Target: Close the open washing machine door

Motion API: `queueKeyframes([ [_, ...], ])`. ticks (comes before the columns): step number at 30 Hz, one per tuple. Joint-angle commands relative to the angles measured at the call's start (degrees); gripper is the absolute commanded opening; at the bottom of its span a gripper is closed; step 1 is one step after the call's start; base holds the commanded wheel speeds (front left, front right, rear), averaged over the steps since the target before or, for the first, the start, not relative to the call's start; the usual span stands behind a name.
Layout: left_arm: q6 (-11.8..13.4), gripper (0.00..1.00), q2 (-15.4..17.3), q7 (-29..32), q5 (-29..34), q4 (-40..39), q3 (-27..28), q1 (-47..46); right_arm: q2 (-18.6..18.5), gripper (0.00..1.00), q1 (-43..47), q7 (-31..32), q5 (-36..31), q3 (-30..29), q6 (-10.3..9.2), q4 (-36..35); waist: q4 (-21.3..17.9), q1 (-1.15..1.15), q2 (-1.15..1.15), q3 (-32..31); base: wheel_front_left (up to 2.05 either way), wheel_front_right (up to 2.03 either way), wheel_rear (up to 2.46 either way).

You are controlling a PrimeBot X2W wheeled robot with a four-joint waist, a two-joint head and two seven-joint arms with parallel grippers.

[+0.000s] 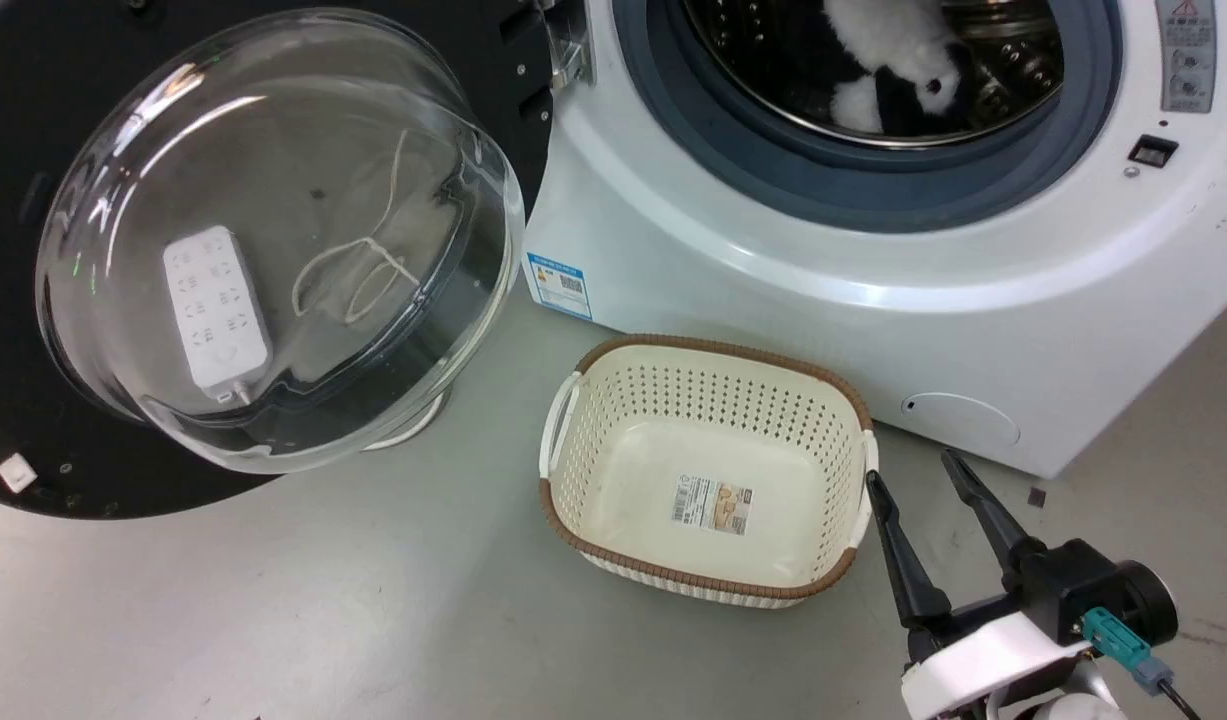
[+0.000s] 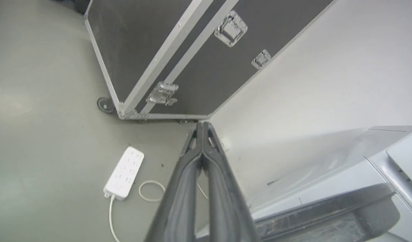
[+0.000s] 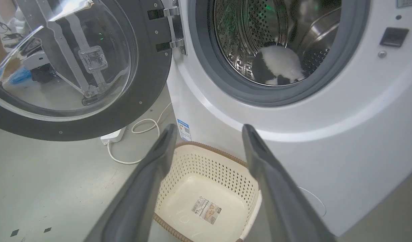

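Right fingers [image 1: 978, 505], long, dark, spread apart and empty, hover beside a cream perforated plastic basket [image 1: 713, 345] while the large round black-framed, glass-bowled washing machine door [image 1: 273, 230] stands wide open left of the white front-loading washing machine [image 1: 873, 300] (left fingers [image 2: 189, 181] pressed together, empty), so closing appears wholly undone.

Partly off-frame washing machine door [image 1: 273, 240]

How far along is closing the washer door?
Done: nothing yet; the washing machine door stands wide open, off the washing machine. In hand: nothing; left gripper shut empty, right gripper open beside the basket. Left: reach the door and swing it closed.
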Motion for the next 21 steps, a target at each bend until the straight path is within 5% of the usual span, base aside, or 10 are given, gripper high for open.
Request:
queueKeyframes([
  [1,-0.65,0.00,0.99,2.50,-2.40,2.11,0.77,-1.55,-0.03,1.00,-0.96,-0.54,-0.17,0.20,0.04,0.35,0.02,-0.01,0.00,0.46,0.00,0.00,0.00],
  [9,-2.32,0.00,-0.19,20.67,-13.58,8.10,0.91,-2.42,-0.03,1.00,-2.03,-0.74,-0.79,-0.53,0.05,1.17,-0.62,-0.01,0.00,1.64,0.00,0.00,0.00],
  [21,-1.72,0.00,-4.09,38.67,-22.57,0.76,1.33,6.52,-0.03,1.00,-1.05,-0.74,0.33,-1.35,0.05,2.52,-1.68,-0.01,0.00,-1.27,0.00,0.00,0.00],
])
